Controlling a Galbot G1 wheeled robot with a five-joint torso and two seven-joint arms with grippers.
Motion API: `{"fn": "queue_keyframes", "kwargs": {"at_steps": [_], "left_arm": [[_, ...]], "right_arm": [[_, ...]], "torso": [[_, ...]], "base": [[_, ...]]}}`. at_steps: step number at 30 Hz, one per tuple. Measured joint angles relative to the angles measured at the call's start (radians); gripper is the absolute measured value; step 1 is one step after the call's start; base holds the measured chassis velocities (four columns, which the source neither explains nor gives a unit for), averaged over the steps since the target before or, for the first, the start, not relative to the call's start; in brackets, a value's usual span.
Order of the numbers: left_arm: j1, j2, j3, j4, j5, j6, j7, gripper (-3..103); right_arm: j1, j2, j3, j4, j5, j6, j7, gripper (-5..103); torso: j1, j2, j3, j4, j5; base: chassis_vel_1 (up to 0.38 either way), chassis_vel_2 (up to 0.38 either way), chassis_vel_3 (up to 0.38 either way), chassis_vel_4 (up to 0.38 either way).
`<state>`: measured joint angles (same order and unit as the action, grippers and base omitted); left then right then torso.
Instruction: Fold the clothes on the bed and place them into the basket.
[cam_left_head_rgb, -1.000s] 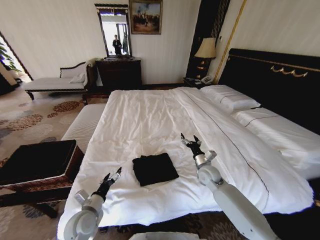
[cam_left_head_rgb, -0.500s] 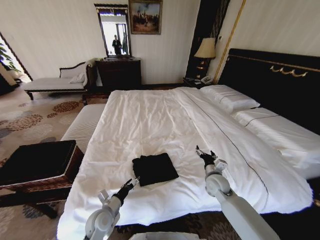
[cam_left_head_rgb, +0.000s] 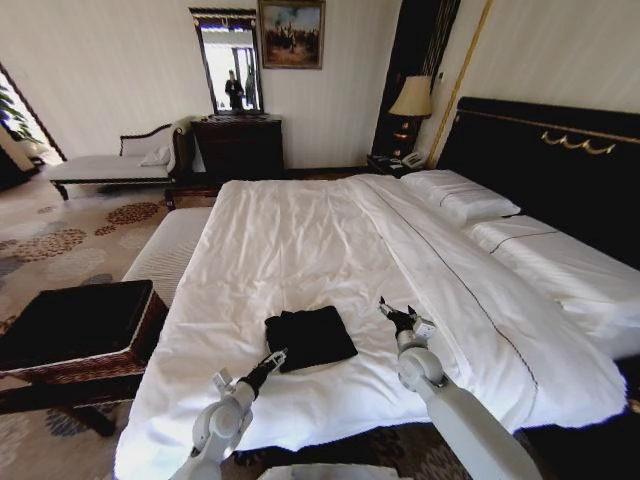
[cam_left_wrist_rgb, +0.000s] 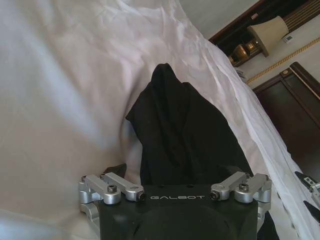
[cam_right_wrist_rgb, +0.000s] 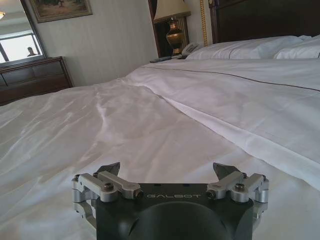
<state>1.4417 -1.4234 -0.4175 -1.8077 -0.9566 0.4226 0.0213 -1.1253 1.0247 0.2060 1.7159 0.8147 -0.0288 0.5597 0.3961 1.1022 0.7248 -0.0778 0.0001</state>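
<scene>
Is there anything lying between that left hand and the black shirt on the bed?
Nothing visible. The open left hand is already at the near edge of the folded black shirt.

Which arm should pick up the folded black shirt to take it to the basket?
Left, probably. The left gripper sits open at the near edge of the folded black shirt, on the side where the basket stands. The right gripper is open over bare sheet, apart from the shirt.
</scene>
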Motion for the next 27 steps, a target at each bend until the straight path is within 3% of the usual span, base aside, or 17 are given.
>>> {"fn": "queue_keyframes", "kwargs": {"at_steps": [2, 3, 7, 10, 12, 16, 17, 18, 21, 23, 25, 27], "left_arm": [[-0.002, -0.001, 0.001, 0.002, 0.000, 0.000, 0.000, 100], [-0.016, -0.010, 0.010, 0.015, 0.000, -0.002, 0.002, 94], [-0.038, -0.027, 0.021, 0.040, 0.001, -0.006, 0.003, 88], [-0.054, -0.046, 0.028, 0.063, 0.007, -0.012, 0.003, 72], [-0.056, -0.049, 0.028, 0.066, 0.009, -0.014, 0.003, 72], [-0.059, -0.063, 0.023, 0.074, 0.015, -0.028, 0.008, 49], [-0.059, -0.063, 0.023, 0.074, 0.015, -0.028, 0.008, 49], [-0.059, -0.064, 0.022, 0.074, 0.016, -0.029, 0.008, 49], [-0.057, -0.065, 0.018, 0.076, 0.024, -0.033, 0.012, 34], [-0.056, -0.066, 0.018, 0.076, 0.026, -0.033, 0.013, 28], [-0.056, -0.069, 0.016, 0.076, 0.028, -0.036, 0.015, 23], [-0.056, -0.071, 0.014, 0.076, 0.029, -0.037, 0.016, 12]], "right_arm": [[0.000, 0.000, 0.000, 0.000, 0.000, 0.000, 0.000, 100], [-0.001, 0.003, -0.002, -0.001, -0.004, 0.000, -0.001, 100], [-0.004, 0.006, -0.006, -0.002, -0.010, -0.001, -0.001, 100], [-0.005, 0.008, -0.008, -0.007, -0.013, -0.003, -0.001, 100], [-0.005, 0.008, -0.009, -0.009, -0.013, -0.003, -0.002, 100], [0.000, 0.000, -0.027, -0.039, 0.019, -0.004, -0.042, 100], [0.000, 0.000, -0.027, -0.039, 0.019, -0.004, -0.042, 100], [0.002, -0.004, -0.034, -0.044, 0.044, -0.005, -0.057, 100], [0.014, -0.012, -0.066, -0.051, 0.201, -0.048, -0.114, 100], [0.017, -0.011, -0.071, -0.054, 0.221, -0.054, -0.124, 100], [0.029, -0.008, -0.089, -0.073, 0.277, -0.063, -0.184, 100], [0.038, -0.004, -0.103, -0.087, 0.311, -0.068, -0.216, 100]], "torso": [[0.000, 0.000, 0.000, 0.0000, 0.0000], [0.000, 0.000, 0.000, 0.0000, 0.0000], [0.000, 0.000, 0.000, -0.0001, 0.0000], [0.000, 0.000, 0.000, 0.0000, -0.0002], [0.000, 0.000, 0.000, -0.0001, -0.0002], [0.000, 0.000, 0.000, -0.0002, -0.0002], [0.000, 0.000, 0.000, -0.0002, -0.0002], [0.000, 0.000, 0.000, -0.0002, -0.0002], [0.000, 0.000, 0.000, -0.0002, -0.0003], [0.000, 0.000, 0.000, -0.0001, -0.0002], [0.000, 0.000, 0.000, -0.0002, -0.0003], [0.000, 0.000, 0.000, -0.0001, -0.0002]], "base": [[0.000, 0.000, 0.000, 0.000], [0.000, 0.000, 0.000, 0.000], [0.000, 0.000, 0.000, 0.000], [0.000, 0.000, 0.000, 0.000], [0.000, 0.000, 0.000, 0.000], [0.000, 0.000, 0.000, 0.000], [0.000, 0.000, 0.000, 0.000], [0.000, 0.000, 0.000, 0.000], [0.000, 0.000, 0.000, 0.000], [0.000, 0.000, 0.000, 0.000], [0.000, 0.000, 0.000, 0.000], [0.000, 0.000, 0.000, 0.000]]}}
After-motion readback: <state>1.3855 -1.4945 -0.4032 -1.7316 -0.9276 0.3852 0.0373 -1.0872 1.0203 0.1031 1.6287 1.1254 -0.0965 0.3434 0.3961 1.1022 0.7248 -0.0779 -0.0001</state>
